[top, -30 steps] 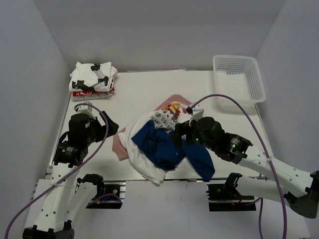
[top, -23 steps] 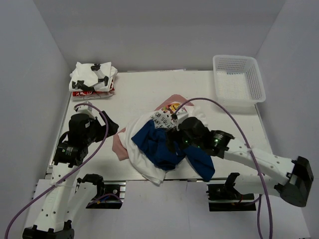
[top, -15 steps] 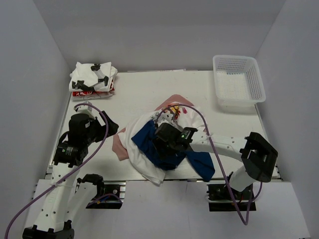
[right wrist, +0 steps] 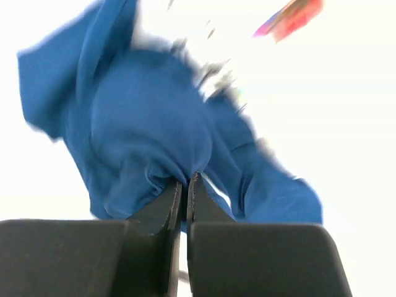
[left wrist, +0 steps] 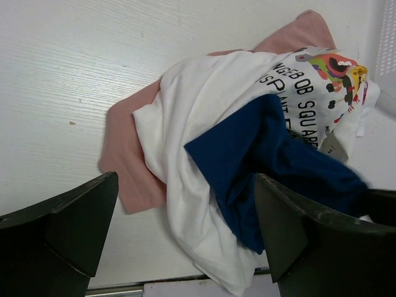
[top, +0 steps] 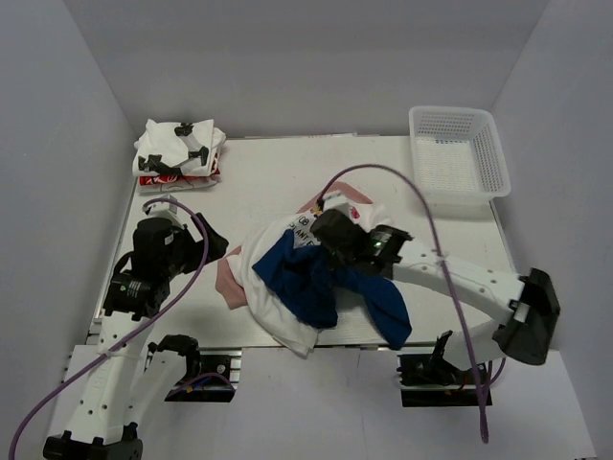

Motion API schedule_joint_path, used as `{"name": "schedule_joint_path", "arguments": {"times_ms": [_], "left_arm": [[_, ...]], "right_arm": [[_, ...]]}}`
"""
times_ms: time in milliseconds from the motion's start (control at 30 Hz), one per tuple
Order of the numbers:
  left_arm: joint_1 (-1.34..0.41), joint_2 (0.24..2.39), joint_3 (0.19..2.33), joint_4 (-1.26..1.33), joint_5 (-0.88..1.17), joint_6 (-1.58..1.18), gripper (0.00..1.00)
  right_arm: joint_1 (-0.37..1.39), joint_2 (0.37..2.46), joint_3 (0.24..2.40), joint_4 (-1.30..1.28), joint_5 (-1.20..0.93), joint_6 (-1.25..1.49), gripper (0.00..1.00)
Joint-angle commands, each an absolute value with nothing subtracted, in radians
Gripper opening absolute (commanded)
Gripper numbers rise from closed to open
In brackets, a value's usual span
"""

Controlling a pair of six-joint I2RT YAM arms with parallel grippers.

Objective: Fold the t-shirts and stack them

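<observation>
- The right hand (right wrist: 184, 179): gripped a fold of the royal-blue t-shirt (right wrist: 148, 130) between fingers pressed almost together, over the middle of the heap.
- The left hand (left wrist: 185, 178): hung spread wide, holding nothing, above the near left part of the bench (top: 268, 182), just left of the heap.
- The royal-blue t-shirt: lay crumpled atop the white t-shirt (left wrist: 198, 105) with black lettering and a cartoon print, mid-bench.
- The dusty-pink t-shirt (left wrist: 127, 161): lay undermost, showing at the left and far sides.
- The folded t-shirts (top: 177, 151): sat stacked at the far left corner.
- The white mesh basket (top: 458, 153): stood at the far right corner.
</observation>
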State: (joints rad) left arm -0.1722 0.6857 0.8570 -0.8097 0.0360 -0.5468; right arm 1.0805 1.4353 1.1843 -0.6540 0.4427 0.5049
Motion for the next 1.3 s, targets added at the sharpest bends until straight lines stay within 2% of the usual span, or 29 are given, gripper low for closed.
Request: {"name": "schedule_joint_path", "arguments": {"times_ms": [0, 133, 200, 333, 367, 467, 500, 533, 600, 667, 733, 800, 833, 900, 933, 1000, 1033, 1067, 1133, 1200, 1267], "left_arm": [[-0.167, 0.716, 0.848, -0.816, 0.025, -0.569, 1.00], [-0.167, 0.785, 0.839, -0.773, 0.078, -0.578, 1.00], [-0.167, 0.819, 0.839, -0.773, 0.078, -0.578, 1.00], [-0.167, 0.877, 0.839, -0.762, 0.087, -0.578, 1.00], [-0.167, 0.888, 0.839, -0.762, 0.097, -0.578, 1.00], [-0.167, 0.888, 0.839, -0.762, 0.097, -0.578, 1.00], [-0.167, 0.897, 0.848, -0.762, 0.097, -0.578, 1.00], [-0.167, 0.897, 0.848, -0.762, 0.086, -0.578, 1.00], [-0.167, 0.897, 0.848, -0.762, 0.077, -0.578, 1.00], [-0.167, 0.897, 0.848, -0.762, 0.077, -0.578, 1.00], [-0.167, 0.897, 0.848, -0.762, 0.077, -0.578, 1.00], [-0.167, 0.910, 0.848, -0.762, 0.077, -0.578, 1.00], [-0.167, 0.919, 0.848, -0.762, 0.077, -0.578, 1.00], [-0.167, 0.919, 0.848, -0.762, 0.087, -0.578, 1.00], [-0.167, 0.929, 0.848, -0.762, 0.087, -0.578, 1.00], [-0.167, 0.930, 0.848, -0.772, 0.087, -0.578, 1.00], [-0.167, 0.930, 0.848, -0.772, 0.087, -0.578, 1.00], [-0.167, 0.930, 0.848, -0.772, 0.087, -0.569, 1.00], [-0.167, 0.930, 0.848, -0.772, 0.087, -0.569, 1.00], [-0.167, 0.939, 0.848, -0.772, 0.097, -0.569, 1.00], [-0.167, 0.948, 0.848, -0.772, 0.106, -0.569, 1.00]], "right_arm": [[0.990, 1.266, 1.337, -0.603, 0.715, 0.492, 0.00], [0.861, 1.215, 1.463, -0.377, 0.787, 0.263, 0.00], [0.800, 1.221, 1.549, -0.266, 0.896, 0.183, 0.00], [0.700, 1.278, 1.650, -0.013, 1.021, -0.192, 0.00], [0.662, 1.305, 1.675, 0.165, 1.064, -0.242, 0.00], [0.554, 1.411, 1.777, 0.309, 1.066, -0.446, 0.00], [0.531, 1.436, 1.796, 0.333, 1.040, -0.474, 0.00], [0.462, 1.501, 1.808, 0.467, 1.035, -0.520, 0.00], [0.416, 1.540, 1.809, 0.516, 0.981, -0.575, 0.00], [0.325, 1.648, 1.886, 0.481, 0.956, -0.525, 0.00], [0.246, 1.736, 1.968, 0.318, 0.902, -0.392, 0.00], [0.197, 1.826, 1.980, 0.246, 0.813, -0.292, 0.00], [0.183, 1.844, 1.986, 0.109, 0.660, -0.223, 0.00], [0.140, 1.911, 1.974, 0.030, 0.600, -0.166, 0.00], [0.127, 1.927, 2.003, -0.047, 0.487, -0.128, 0.00], [0.098, 2.011, 2.034, -0.155, 0.462, -0.076, 0.00], [0.097, 2.043, 2.099, -0.229, 0.480, -0.055, 0.08], [0.086, 2.054, 2.120, -0.323, 0.483, -0.035, 0.27], [0.090, 2.039, 2.134, -0.444, 0.421, -0.006, 0.90], [0.100, 1.997, 2.088, -0.489, 0.286, -0.006, 0.90], [0.130, 1.850, 1.969, -0.514, 0.209, 0.050, 0.90]]}}
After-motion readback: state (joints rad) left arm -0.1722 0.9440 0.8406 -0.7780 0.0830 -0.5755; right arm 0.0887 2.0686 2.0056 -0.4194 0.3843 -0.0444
